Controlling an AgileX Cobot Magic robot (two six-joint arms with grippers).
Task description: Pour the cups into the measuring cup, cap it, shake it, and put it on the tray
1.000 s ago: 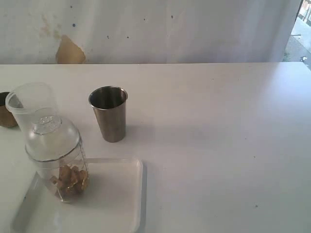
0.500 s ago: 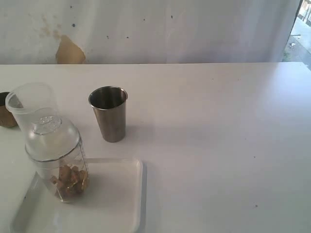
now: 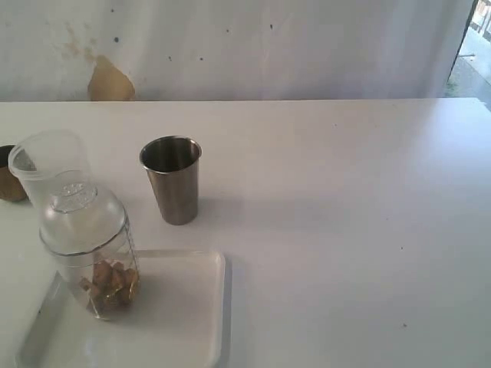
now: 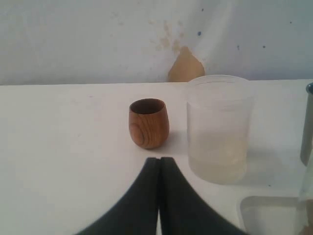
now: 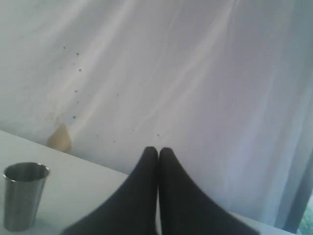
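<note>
The clear measuring cup [image 3: 96,257], capped with a clear dome and holding brown pieces at its bottom, stands upright on the white tray [image 3: 173,314] at the near left. The steel tumbler [image 3: 173,179] stands upright behind the tray, also seen as the steel tumbler [image 5: 22,195]. The brown wooden cup [image 4: 148,122] sits on the table, at the far left edge as the wooden cup [image 3: 9,184]. My left gripper [image 4: 159,159] is shut and empty, short of the wooden cup. My right gripper [image 5: 158,150] is shut and empty, held above the table. Neither gripper shows in the exterior view.
A frosted translucent plastic cup [image 4: 219,128] stands beside the wooden cup, behind the measuring cup as the frosted cup [image 3: 47,161]. A white sheet [image 3: 245,46] with a tan stain hangs behind the white table [image 3: 345,230].
</note>
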